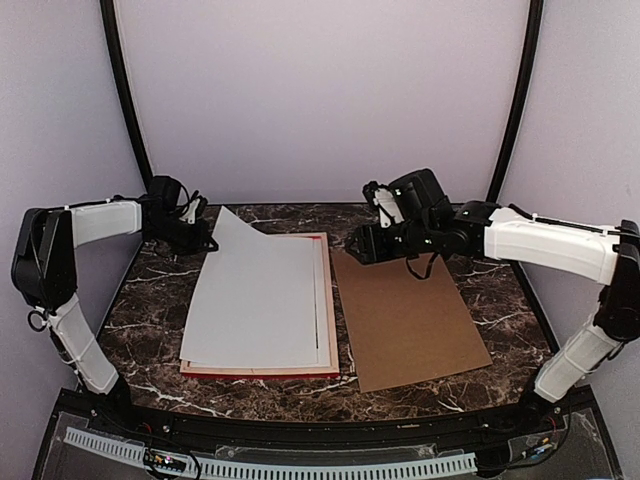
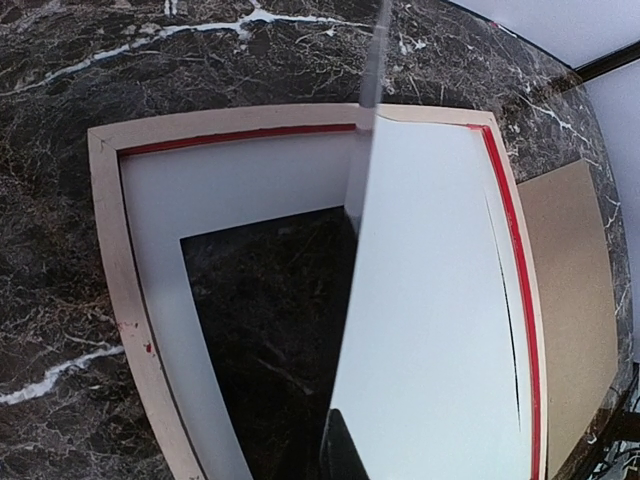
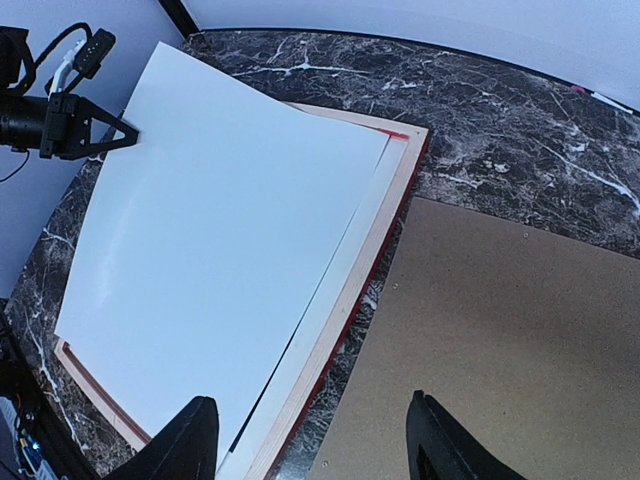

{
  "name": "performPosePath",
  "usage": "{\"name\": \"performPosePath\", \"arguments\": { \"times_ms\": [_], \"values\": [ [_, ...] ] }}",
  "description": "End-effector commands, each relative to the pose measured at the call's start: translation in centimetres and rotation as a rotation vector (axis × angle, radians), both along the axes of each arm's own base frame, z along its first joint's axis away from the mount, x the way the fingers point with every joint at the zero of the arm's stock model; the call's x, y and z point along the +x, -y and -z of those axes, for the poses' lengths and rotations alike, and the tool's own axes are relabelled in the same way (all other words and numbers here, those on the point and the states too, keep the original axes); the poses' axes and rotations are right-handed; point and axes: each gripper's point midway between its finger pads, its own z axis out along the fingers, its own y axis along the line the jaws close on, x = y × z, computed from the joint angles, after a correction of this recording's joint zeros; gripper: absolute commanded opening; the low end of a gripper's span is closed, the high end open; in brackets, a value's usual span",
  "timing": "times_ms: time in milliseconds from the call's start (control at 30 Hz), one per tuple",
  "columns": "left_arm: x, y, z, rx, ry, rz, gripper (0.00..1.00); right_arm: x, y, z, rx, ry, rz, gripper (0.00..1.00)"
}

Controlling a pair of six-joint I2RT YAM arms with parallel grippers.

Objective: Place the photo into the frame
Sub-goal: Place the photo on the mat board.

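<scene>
The photo (image 1: 260, 300) lies white back up over the frame (image 1: 262, 372), and its far left corner is lifted off it. My left gripper (image 1: 208, 243) is shut on that corner; in the left wrist view one dark finger (image 2: 345, 450) shows beside the raised sheet (image 2: 440, 300). The frame (image 2: 110, 250) lies face down, pale wood back up, with a thin red edge. My right gripper (image 3: 315, 440) is open and empty, hovering over the frame's right rim (image 3: 400, 170) and the gap beside it. The photo (image 3: 230, 230) and left gripper (image 3: 120, 135) show there too.
A plain brown board (image 1: 410, 320) lies flat on the dark marble table (image 1: 150, 300) just right of the frame; it also shows in the right wrist view (image 3: 500, 330). Pale curtain walls with black poles close the back and sides.
</scene>
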Motion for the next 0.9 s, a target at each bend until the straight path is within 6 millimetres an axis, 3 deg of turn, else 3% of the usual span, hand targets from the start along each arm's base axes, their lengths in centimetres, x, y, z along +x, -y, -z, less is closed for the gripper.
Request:
{"name": "performPosePath", "arguments": {
  "times_ms": [0,133,333,500,667,867],
  "values": [
    [0.7,0.3,0.0,-0.035,0.014,-0.006,0.00,0.8,-0.4,0.2,0.009,0.015,0.006,0.65],
    [0.7,0.2,0.6,-0.036,-0.020,-0.020,0.06,0.9,-0.5,0.6,0.004,0.008,0.005,0.65],
    [-0.4,0.2,1.0,-0.049,-0.074,-0.040,0.23,1.0,-0.6,0.9,-0.002,0.003,0.005,0.65],
    [-1.7,0.7,0.9,-0.104,-0.095,-0.038,0.27,1.2,-0.9,1.2,-0.007,-0.004,0.001,0.65],
    [-3.0,1.7,0.6,-0.188,-0.101,-0.025,0.17,1.2,-1.0,1.7,-0.015,-0.013,-0.003,0.65],
    [-3.4,3.0,-1.7,-0.291,-0.074,0.012,0.00,1.3,-0.7,2.1,-0.031,-0.014,0.008,0.64]
  ]
}}
